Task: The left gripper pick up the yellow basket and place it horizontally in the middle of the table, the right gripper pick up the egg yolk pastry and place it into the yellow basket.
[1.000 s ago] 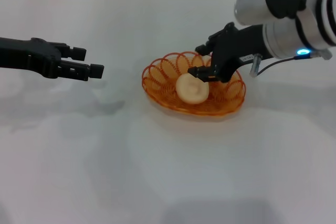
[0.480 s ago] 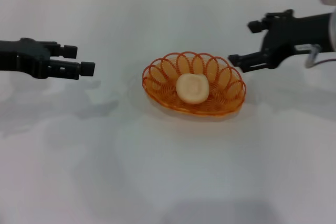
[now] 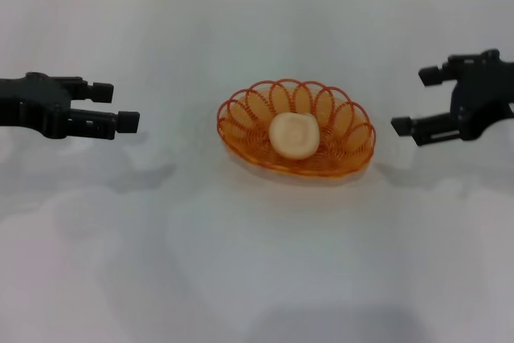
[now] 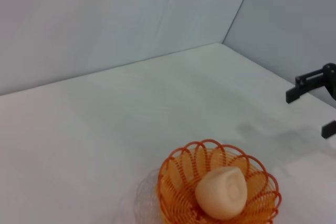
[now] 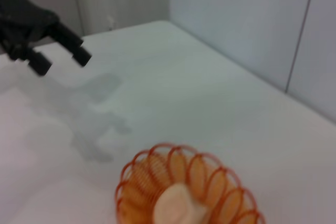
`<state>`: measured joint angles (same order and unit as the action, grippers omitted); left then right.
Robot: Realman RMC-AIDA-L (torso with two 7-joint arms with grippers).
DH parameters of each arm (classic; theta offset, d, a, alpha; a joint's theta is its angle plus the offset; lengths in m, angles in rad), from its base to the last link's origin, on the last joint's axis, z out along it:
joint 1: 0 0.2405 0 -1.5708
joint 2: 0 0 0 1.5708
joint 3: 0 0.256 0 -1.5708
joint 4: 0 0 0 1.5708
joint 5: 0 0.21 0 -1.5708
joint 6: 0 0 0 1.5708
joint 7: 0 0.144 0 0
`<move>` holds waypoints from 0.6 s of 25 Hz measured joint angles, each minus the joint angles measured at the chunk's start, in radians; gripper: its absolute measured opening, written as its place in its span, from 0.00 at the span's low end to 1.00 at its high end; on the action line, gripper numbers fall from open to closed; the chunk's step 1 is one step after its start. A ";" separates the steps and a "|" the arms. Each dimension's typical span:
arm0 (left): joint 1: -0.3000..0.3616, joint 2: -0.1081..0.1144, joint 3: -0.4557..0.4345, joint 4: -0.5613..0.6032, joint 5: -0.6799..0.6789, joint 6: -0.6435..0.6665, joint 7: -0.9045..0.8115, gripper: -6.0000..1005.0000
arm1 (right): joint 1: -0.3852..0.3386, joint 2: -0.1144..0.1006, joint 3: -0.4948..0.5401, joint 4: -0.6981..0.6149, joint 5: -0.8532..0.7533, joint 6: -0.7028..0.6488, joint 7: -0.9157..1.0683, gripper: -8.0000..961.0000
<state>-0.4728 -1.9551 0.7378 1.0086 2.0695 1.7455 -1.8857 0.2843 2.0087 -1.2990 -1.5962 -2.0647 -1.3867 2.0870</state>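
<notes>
Two black claws, the left gripper [image 3: 119,104] and the right gripper [image 3: 416,102], both spread wide and empty, flank the oval orange-yellow wire yellow basket [image 3: 353,157] cradling the round cream egg yolk pastry [image 3: 294,136] on the plain white table [image 3: 257,263].

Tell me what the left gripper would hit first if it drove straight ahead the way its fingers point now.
Probably the yellow basket: the left gripper points across the table toward its rim. Its height is unclear, so it might pass above the rim and the egg yolk pastry.

Both arms end in matte black, blocky two-fingered hands, left hand [image 3: 112,108] and right hand [image 3: 416,104].
</notes>
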 joint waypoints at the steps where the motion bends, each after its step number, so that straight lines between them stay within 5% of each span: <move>1: 0.002 0.000 0.000 0.000 0.000 0.003 0.003 0.87 | -0.002 -0.001 0.002 0.001 -0.001 -0.009 -0.005 0.90; 15: 0.005 -0.002 0.000 -0.003 0.000 0.037 0.040 0.87 | -0.015 -0.002 0.025 0.032 0.005 -0.037 -0.066 0.89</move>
<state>-0.4676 -1.9569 0.7380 1.0053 2.0692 1.7823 -1.8461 0.2693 2.0068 -1.2744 -1.5645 -2.0598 -1.4236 2.0209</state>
